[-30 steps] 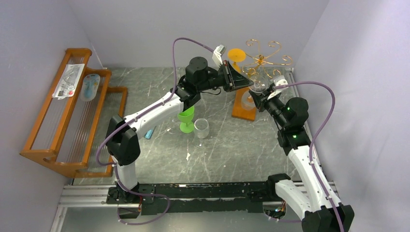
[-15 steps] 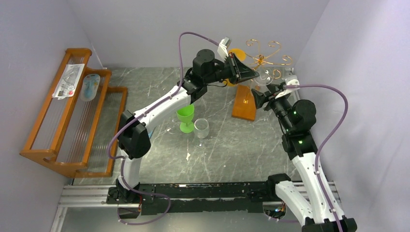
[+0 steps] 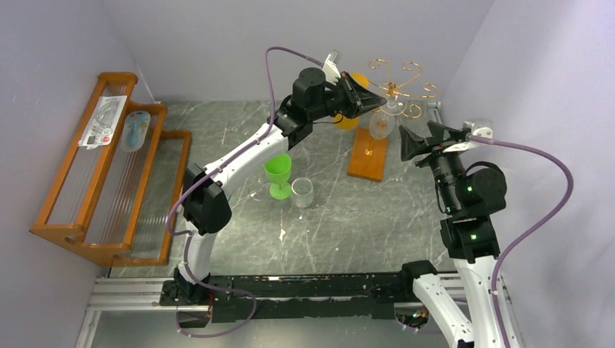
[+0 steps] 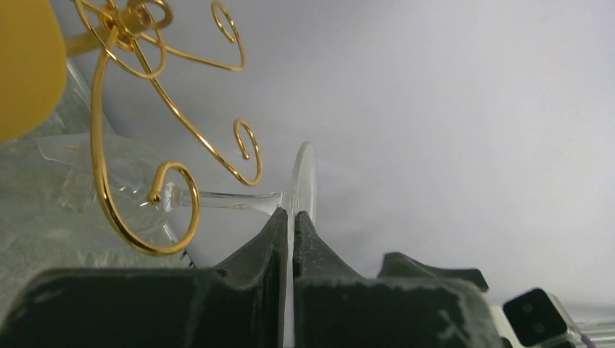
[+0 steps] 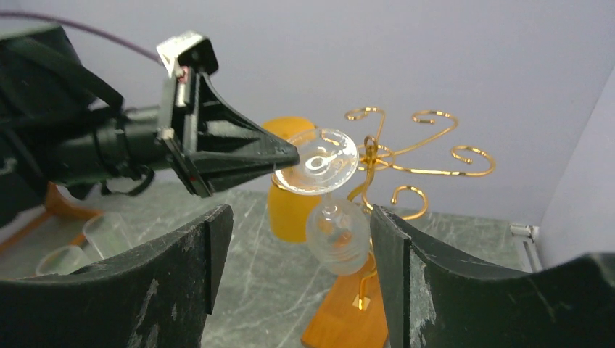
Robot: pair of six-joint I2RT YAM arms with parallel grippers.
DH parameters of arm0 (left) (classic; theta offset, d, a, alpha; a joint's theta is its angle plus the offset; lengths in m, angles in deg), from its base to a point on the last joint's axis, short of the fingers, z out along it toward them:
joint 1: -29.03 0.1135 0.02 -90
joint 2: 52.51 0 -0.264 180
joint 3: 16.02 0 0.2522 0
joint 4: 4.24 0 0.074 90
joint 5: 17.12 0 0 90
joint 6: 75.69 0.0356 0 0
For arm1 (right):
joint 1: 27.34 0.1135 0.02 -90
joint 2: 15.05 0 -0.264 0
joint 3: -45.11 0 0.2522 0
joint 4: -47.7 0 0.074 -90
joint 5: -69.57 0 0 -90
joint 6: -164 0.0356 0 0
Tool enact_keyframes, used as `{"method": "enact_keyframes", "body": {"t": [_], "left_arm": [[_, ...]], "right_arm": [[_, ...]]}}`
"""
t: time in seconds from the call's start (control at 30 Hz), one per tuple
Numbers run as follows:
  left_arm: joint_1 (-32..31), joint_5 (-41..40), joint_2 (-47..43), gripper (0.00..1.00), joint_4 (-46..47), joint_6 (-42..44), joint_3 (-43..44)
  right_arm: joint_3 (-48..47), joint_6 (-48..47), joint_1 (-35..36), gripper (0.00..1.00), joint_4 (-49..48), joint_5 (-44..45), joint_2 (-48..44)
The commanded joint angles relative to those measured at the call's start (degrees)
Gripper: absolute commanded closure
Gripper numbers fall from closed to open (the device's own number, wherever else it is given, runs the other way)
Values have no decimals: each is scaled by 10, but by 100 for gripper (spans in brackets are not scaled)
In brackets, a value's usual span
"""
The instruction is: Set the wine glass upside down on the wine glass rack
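Note:
The clear wine glass (image 3: 381,125) hangs upside down, bowl below and foot on top, in front of the wine glass rack (image 3: 397,88), a gold wire stand on an orange-brown wooden base (image 3: 368,156). My left gripper (image 3: 371,102) is shut on the rim of the glass's foot (image 4: 305,177). In the left wrist view the stem (image 4: 225,200) runs past a curled gold arm (image 4: 172,209); whether it rests on that arm I cannot tell. My right gripper (image 3: 415,139) stands open to the right of the bowl (image 5: 337,235), apart from it, nothing between its fingers (image 5: 217,246).
An orange glass (image 5: 290,206) hangs upside down on the rack's far side. A green wine glass (image 3: 278,174) and a clear wine glass stand mid-table. The large slatted wooden rack (image 3: 87,196) holding packets is at the left. Walls are close behind and right.
My right gripper opened, let go of the glass's stem and drew back to the right. My left gripper carried the glass by its foot further back, to the rack's arms.

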State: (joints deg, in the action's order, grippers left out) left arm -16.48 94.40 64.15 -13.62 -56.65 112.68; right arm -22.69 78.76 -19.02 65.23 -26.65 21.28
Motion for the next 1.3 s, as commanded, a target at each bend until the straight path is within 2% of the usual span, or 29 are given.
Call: {"method": "enact_keyframes", "body": {"t": [0.0, 0.23, 0.57, 1.1, 1.27], "left_arm": [[3, -36, 21, 95, -11, -2, 58], [9, -96, 31, 95, -34, 12, 74], [28, -117, 41, 95, -25, -2, 83], [41, -102, -26, 95, 20, -22, -28], [43, -93, -35, 95, 27, -33, -32]], "right_arm": [[-29, 37, 1, 27, 15, 29, -17], [-38, 56, 0, 27, 16, 40, -35], [-26, 67, 1, 27, 13, 45, -36], [-8, 92, 1, 28, 1, 60, -30], [-2, 100, 1, 28, -1, 61, -29]]}}
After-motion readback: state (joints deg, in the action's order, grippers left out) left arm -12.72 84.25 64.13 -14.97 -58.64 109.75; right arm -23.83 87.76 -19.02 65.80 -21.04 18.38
